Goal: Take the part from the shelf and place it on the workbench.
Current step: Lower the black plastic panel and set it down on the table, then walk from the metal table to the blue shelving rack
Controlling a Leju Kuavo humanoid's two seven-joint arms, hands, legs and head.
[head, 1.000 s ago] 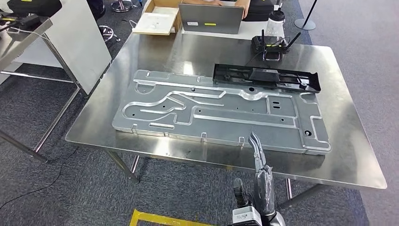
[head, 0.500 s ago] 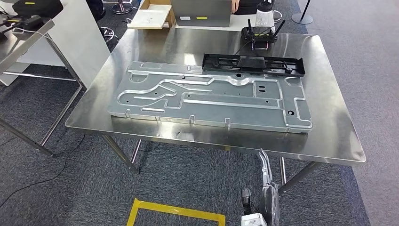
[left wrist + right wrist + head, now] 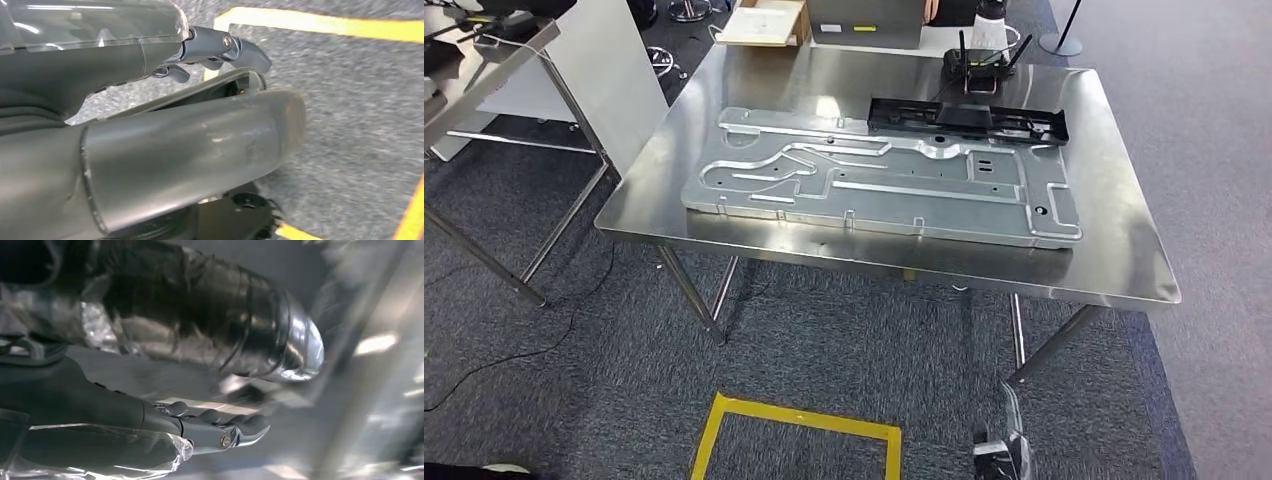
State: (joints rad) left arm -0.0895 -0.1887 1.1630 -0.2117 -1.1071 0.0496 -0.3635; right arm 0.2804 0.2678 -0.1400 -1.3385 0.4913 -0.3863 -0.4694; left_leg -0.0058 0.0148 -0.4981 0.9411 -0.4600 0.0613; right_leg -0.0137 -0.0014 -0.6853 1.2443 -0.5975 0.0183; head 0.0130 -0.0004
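Right hand (image 3: 1009, 450) low beside workbench (image 3: 1124, 262), fingers apart, empty — left hand (image 3: 150, 145) likewise; part (image 3: 969, 118) on workbench.

A black router (image 3: 980, 66) with antennas sits at the worktop's far edge. Beyond it lie a cardboard box (image 3: 767, 20) and a grey laptop (image 3: 865, 20). Yellow tape (image 3: 794, 430) frames a square on the carpet.

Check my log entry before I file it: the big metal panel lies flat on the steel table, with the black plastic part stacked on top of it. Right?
Right. In the head view the black plastic part lies on top of the metal panel, along its far edge. The panel does lie flat.
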